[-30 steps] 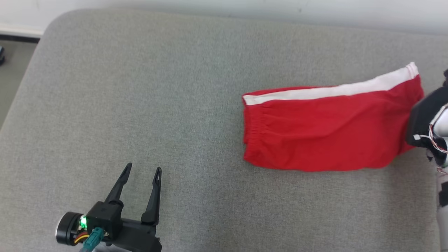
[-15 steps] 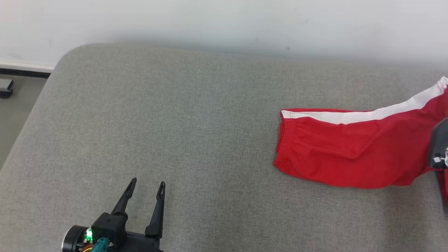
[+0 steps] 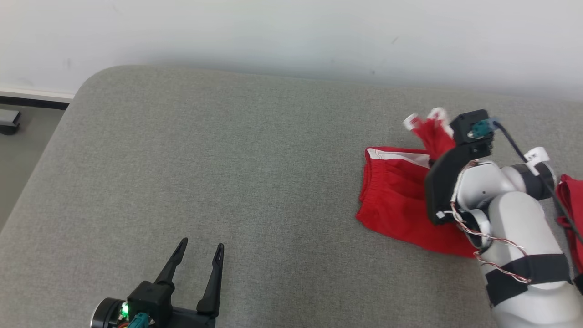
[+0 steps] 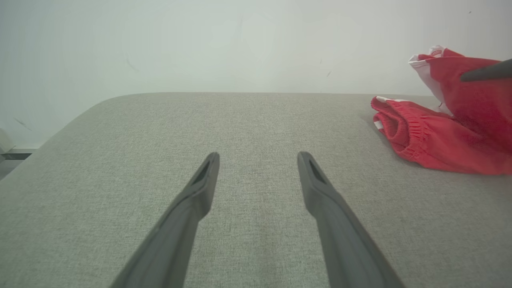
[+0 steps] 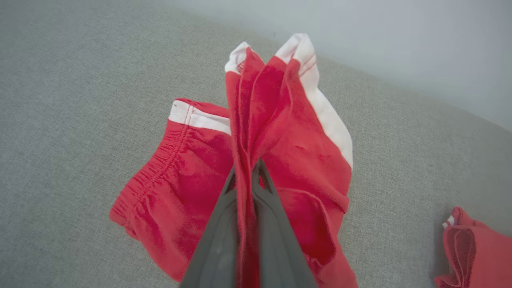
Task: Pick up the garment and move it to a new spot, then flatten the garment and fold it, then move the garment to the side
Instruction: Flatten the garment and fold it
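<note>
The garment (image 3: 391, 196) is a pair of red shorts with a white side stripe, lying on the grey cushion (image 3: 255, 173) at the right. My right gripper (image 5: 248, 168) is shut on its leg end, holding that bunched end (image 3: 428, 125) up above the waistband half, which rests flat. In the left wrist view the garment (image 4: 432, 140) sits at the right, with a dark right finger (image 4: 488, 72) against the raised cloth. My left gripper (image 3: 200, 248) hovers open over bare cushion at the lower left, with nothing between its fingers (image 4: 200, 188).
A second red cloth (image 3: 571, 196) lies at the cushion's right edge, also in the right wrist view as a red cloth (image 5: 476, 256). A pale wall (image 3: 291, 36) runs behind the cushion. Floor (image 3: 18, 136) drops off past the rounded left corner.
The camera has shifted. My right arm has swung in from the right, lifting the garment's leg end off the cushion and carrying it left toward the waistband. The left gripper stays open.
</note>
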`<state>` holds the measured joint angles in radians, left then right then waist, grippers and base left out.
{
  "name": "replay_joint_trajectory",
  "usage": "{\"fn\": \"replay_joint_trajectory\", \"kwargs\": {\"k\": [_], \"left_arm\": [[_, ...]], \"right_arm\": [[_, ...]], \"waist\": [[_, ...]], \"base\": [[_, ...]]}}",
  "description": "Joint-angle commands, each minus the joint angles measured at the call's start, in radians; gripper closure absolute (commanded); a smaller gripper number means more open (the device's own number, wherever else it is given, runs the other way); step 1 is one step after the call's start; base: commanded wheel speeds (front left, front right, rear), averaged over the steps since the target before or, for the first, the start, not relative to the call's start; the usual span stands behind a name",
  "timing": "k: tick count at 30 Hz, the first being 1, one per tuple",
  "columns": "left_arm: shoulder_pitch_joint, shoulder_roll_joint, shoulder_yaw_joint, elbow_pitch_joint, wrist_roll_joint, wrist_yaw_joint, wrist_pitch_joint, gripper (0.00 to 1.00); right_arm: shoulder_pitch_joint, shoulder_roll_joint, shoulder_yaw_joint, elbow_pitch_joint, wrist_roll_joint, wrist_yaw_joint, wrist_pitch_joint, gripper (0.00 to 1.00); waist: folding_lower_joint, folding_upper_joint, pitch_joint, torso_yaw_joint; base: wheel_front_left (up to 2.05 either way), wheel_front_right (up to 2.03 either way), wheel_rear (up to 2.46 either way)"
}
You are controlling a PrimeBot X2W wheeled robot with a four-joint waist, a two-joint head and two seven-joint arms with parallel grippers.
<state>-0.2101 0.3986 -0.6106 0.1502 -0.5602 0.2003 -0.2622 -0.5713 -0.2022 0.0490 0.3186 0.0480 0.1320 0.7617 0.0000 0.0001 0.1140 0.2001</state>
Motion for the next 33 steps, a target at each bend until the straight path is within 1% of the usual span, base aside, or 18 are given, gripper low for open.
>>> {"fn": "replay_joint_trajectory", "kwargs": {"k": [1,5,11,12,13,16,18,19,21,24,28,33], "left_arm": [[-0.001,-0.001,0.001,0.001,-0.006,-0.005,-0.003,0.00],[0.001,-0.007,0.002,0.005,-0.006,-0.010,-0.003,0.00],[0.009,-0.014,0.008,0.013,-0.004,-0.017,-0.003,0.00],[0.010,-0.015,0.009,0.014,-0.003,-0.018,-0.003,0.00],[0.011,-0.016,0.009,0.016,-0.002,-0.019,-0.003,0.00],[0.015,-0.020,0.010,0.019,-0.001,-0.022,-0.003,0.00],[0.020,-0.021,0.012,0.021,0.000,-0.021,-0.003,0.00],[0.024,-0.020,0.014,0.022,0.001,-0.020,-0.003,0.00],[0.030,-0.018,0.017,0.021,0.001,-0.018,-0.003,0.00],[0.032,-0.017,0.022,0.017,0.002,-0.018,-0.003,0.00],[0.041,-0.018,0.022,0.014,0.004,-0.020,-0.003,0.00],[0.038,-0.025,0.026,0.007,0.006,-0.018,-0.003,0.00]], "right_arm": [[-0.013,0.004,0.005,0.009,0.003,-0.003,-0.006,1.00],[-0.044,0.051,0.033,0.109,0.009,-0.003,-0.033,1.00],[-0.077,0.092,0.072,0.231,0.035,-0.003,-0.078,1.00],[-0.082,0.099,0.082,0.245,0.047,-0.003,-0.082,0.89],[-0.087,0.106,0.085,0.256,0.061,-0.002,-0.089,0.00],[-0.093,0.126,0.087,0.257,0.162,-0.002,-0.092,0.00],[-0.103,0.131,0.086,0.219,0.248,-0.002,-0.098,0.00],[-0.105,0.126,0.087,0.193,0.276,-0.002,-0.102,0.00],[-0.101,0.077,0.085,0.131,0.295,-0.003,-0.117,0.00],[-0.071,-0.002,0.070,0.045,0.254,-0.003,-0.143,0.00],[0.003,-0.101,0.026,-0.045,0.143,-0.002,-0.163,0.00],[0.144,-0.147,-0.028,-0.097,0.057,-0.002,-0.219,0.00]], "waist": [[0.0000,-0.0001,0.003,0.006],[0.0000,-0.0001,0.012,0.022],[0.0000,-0.0001,0.021,0.035],[0.0000,-0.0001,0.021,0.036],[0.0000,-0.0001,0.020,0.036],[0.0000,-0.0001,0.011,0.036],[0.0000,-0.0001,0.001,0.033],[0.0000,-0.0001,-0.004,0.031],[0.0000,-0.0001,-0.014,0.025],[0.0000,-0.0001,-0.023,0.019],[0.0000,-0.0001,-0.031,0.013],[0.0000,-0.0001,-0.022,0.009]], "base": [[0.00,0.00,0.00],[0.00,0.00,0.00],[0.00,0.00,0.00],[0.00,0.00,0.00],[0.00,0.00,0.00],[0.00,0.00,0.00],[0.00,0.00,0.00],[0.00,0.00,0.00],[0.00,0.00,0.00],[0.00,0.00,0.00],[0.00,0.00,0.00],[0.00,0.00,0.00]]}}
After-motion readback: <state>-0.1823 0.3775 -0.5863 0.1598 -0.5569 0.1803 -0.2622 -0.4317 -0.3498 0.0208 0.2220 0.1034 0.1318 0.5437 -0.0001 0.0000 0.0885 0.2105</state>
